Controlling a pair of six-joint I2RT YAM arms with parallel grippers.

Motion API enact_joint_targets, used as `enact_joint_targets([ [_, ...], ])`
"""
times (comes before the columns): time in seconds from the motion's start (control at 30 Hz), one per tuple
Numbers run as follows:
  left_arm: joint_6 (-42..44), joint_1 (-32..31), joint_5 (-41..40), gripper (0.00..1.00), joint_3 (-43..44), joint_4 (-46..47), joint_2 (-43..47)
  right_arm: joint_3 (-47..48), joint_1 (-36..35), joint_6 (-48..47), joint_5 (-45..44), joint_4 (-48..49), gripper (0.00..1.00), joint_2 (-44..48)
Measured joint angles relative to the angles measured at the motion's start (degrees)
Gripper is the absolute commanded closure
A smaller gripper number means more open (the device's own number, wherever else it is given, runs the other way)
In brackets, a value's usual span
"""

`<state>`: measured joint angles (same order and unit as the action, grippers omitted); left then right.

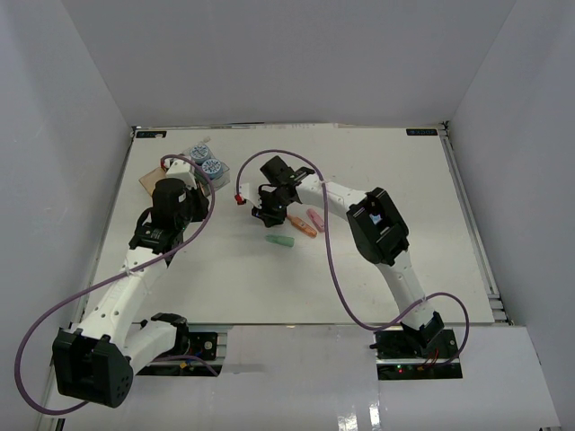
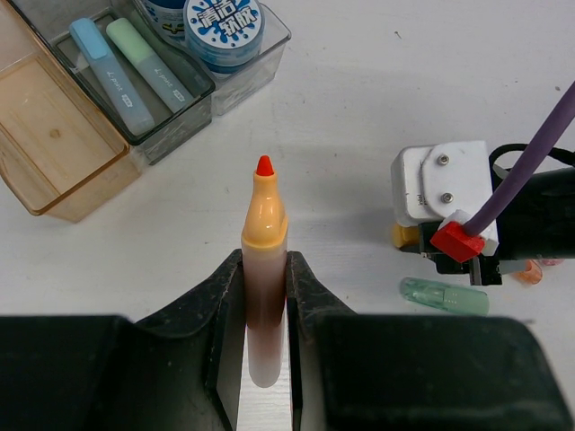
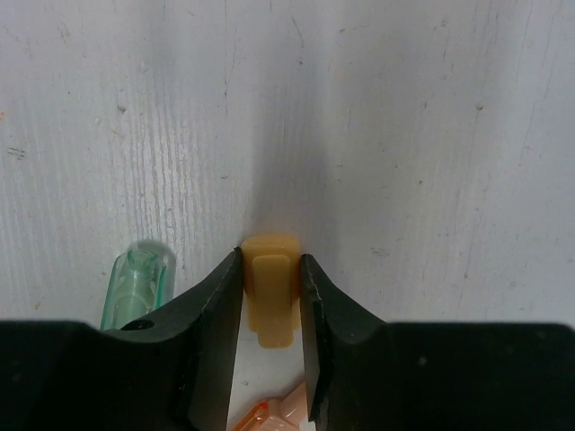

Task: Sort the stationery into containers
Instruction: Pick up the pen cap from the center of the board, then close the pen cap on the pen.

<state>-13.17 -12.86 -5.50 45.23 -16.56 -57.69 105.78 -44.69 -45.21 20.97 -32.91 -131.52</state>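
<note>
Orange marker (image 2: pixel 264 224), uncapped with its red tip bare, sits clamped between the narrow jaws of your left tool (image 2: pixel 265 262). Its tip points back toward the bins. It is held well above the white desk (image 1: pixel 404 162).

Take the smoky grey bin (image 2: pixel 175 133) as your landmark. Inside it lie a blue marker (image 2: pixel 112 76) and a green marker (image 2: pixel 148 61), side by side. Joined to its left is the orange-tan bin (image 2: pixel 54 135) with nothing showing in it, and joined to its right is the clear bin (image 2: pixel 260 72) with two blue-and-white tubs (image 2: pixel 223 27) (the second is partly cut off at the frame edge).

Well to the right of the grey bin, your right tool (image 3: pixel 270 260) is pinched tight on a pale orange cap (image 3: pixel 271 310), clip side facing the wrist camera, just above the desk. A loose green marker (image 1: pixel 280 241) lies just beside that tool. An orange one (image 1: pixel 304 227) and a pink one (image 1: pixel 316 219) lie a little farther right of the grey bin, close together on the desk.
</note>
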Motion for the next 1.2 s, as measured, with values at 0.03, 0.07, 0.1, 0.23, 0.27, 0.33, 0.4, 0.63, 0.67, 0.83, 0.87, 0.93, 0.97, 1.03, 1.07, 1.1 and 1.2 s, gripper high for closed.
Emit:
enact_joint_targets([
  [0.03,0.0,0.0,0.0,0.87,0.0,0.0,0.0,0.17,0.0,0.11,-0.04,-0.02,0.86,-0.09],
  [0.07,0.0,0.0,0.02,0.87,0.0,0.0,-0.02,0.31,0.0,0.22,-0.07,0.0,0.91,-0.13],
  [0.1,0.0,0.0,0.04,0.87,0.0,0.0,-0.02,0.33,0.02,0.28,-0.13,0.0,0.92,-0.15],
  [0.23,0.07,0.0,1.05,0.87,-0.02,0.11,-0.02,0.63,0.04,1.88,-0.46,0.15,0.92,-0.22],
  [0.27,0.15,0.0,1.88,0.87,-0.09,0.35,0.0,0.66,0.04,2.75,-0.74,0.39,0.92,-0.22],
  [0.33,0.42,0.0,4.22,0.87,-0.48,1.03,0.11,0.66,0.09,4.79,-1.38,0.94,0.92,-0.09],
  [0.4,0.76,0.0,7.17,0.87,-0.87,1.68,0.26,0.31,0.11,7.17,-1.81,1.75,0.92,0.76],
  [0.63,2.67,0.0,22.82,0.87,-1.49,7.82,1.68,-11.74,0.26,20.31,-10.08,10.01,0.92,22.71],
  [0.67,2.78,0.0,25.2,0.87,-1.46,9.05,1.68,-12.13,0.28,22.47,-12.0,11.39,0.92,26.67],
  [0.83,3.15,-0.55,37.24,0.88,-0.9,16.13,0.37,-13.79,0.42,32.89,-18.93,20.37,0.92,43.04],
  [0.87,3.32,-0.9,38.77,0.87,-0.42,17.35,-0.2,-14.93,0.44,35.15,-20.15,22.45,0.92,45.94],
  [0.93,3.87,-2.21,41.27,0.87,0.76,20.22,-1.62,-17.84,0.42,39.43,-21.9,25.7,0.92,50.75],
  [0.97,4.26,-3.17,42.25,0.87,1.4,21.79,-2.29,-19.37,0.39,41.66,-22.6,27.21,0.92,52.61],
  [1.03,4.92,-4.57,43.36,0.87,2.23,24.26,-3.39,-22.27,0.17,45.44,-23.8,29.68,0.92,54.95],
  [1.07,5.33,-5.31,43.78,0.87,2.54,25.55,-3.87,-23.43,-0.02,47.21,-24.44,30.51,0.92,55.54],
  [1.1,5.81,-6.1,43.98,0.88,2.62,26.82,-4.26,-24.35,-0.26,48.65,-24.98,31.28,0.92,55.71],
  [1.2,7.69,-8.24,44.04,0.88,2.62,29.73,-5.14,-27.1,-1.77,52.04,-26.99,33.38,0.92,55.69],
])
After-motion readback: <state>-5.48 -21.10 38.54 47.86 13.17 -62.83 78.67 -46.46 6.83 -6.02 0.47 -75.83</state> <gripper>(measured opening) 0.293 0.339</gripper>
